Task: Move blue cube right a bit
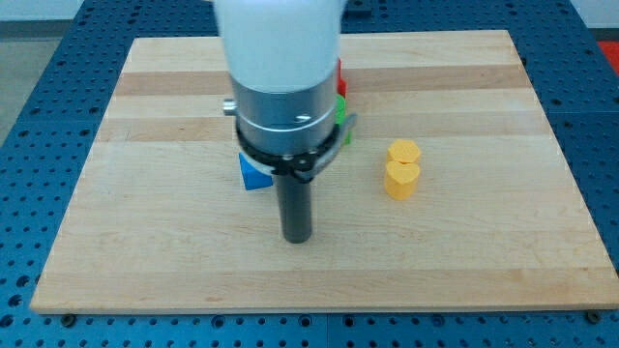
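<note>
Nearest to me, the wooden board [145, 261] is lying on a blue perforated table [39, 116]. The arm is reaching down over the board's middle, and my tip [297, 238] is sitting on the wood a little toward six o'clock from centre. It is a bare rod with no jaws, so it is holding nothing; it is only resting its end on the surface.

Just at ten o'clock from my tip, the blue cube [255, 175] is peeking out from under the arm's grey collar, mostly hidden, close to the rod though I cannot tell whether they are touching.

Out at two o'clock from my tip, well apart, two yellow blocks are sitting together: a yellow heart-like block [401, 180] in front and a yellow hexagonal block [403, 152] touching it behind.

Farther back, behind the arm, slivers of a green block [341, 108] and a red block [340, 75] are showing, shapes hidden.
</note>
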### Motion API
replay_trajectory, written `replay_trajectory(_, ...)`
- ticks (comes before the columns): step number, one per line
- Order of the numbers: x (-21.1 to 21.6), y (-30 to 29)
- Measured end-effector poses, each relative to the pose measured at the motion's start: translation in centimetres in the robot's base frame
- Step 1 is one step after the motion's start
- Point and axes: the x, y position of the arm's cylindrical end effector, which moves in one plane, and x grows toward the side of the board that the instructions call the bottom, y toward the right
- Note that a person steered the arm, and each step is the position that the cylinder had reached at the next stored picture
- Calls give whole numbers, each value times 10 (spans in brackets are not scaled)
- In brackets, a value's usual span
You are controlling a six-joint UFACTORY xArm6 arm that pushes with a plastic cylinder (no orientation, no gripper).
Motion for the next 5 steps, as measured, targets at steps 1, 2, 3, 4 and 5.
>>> replay_trajectory(1,-22,-17)
replay_trajectory(2,-38,-32)
replay_trajectory(3,-39,-55)
replay_trajectory(4,-42,-80)
replay_trajectory(5,-64,-89)
